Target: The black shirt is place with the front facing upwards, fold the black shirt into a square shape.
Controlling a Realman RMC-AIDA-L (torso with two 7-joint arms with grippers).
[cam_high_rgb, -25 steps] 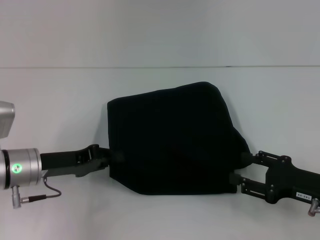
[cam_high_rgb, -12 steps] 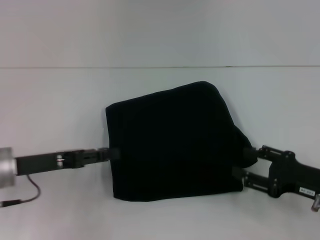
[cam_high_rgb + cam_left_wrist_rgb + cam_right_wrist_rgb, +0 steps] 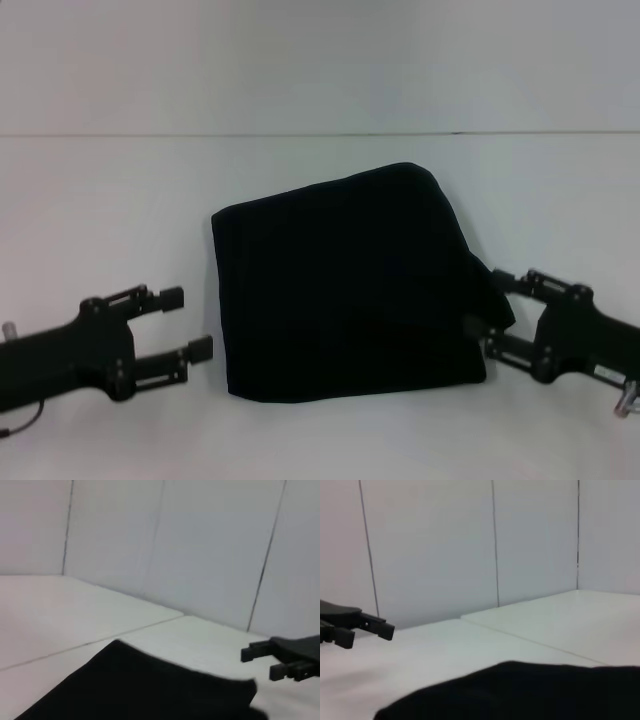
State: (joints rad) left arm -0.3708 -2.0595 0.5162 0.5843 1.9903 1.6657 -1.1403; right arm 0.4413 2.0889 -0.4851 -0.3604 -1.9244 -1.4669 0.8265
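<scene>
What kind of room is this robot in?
Probably a robot test lab: a bare white table, plain white panelled walls, and only a folded black shirt between the left gripper and right gripper.

The black shirt (image 3: pixel 345 285) lay folded on the worktop (image 3: pixel 120 200), about in the middle of it, a little toward the right. The left gripper (image 3: pixel 192 322) was at the left of the shirt, near its front left corner but apart from it, with its jaws standing apart and pointing toward the cloth. The right gripper (image 3: pixel 492 312) was at the right of the shirt, at its front right corner and above the edge there. Behind the worktop stood the wall (image 3: pixel 320 60).
</scene>
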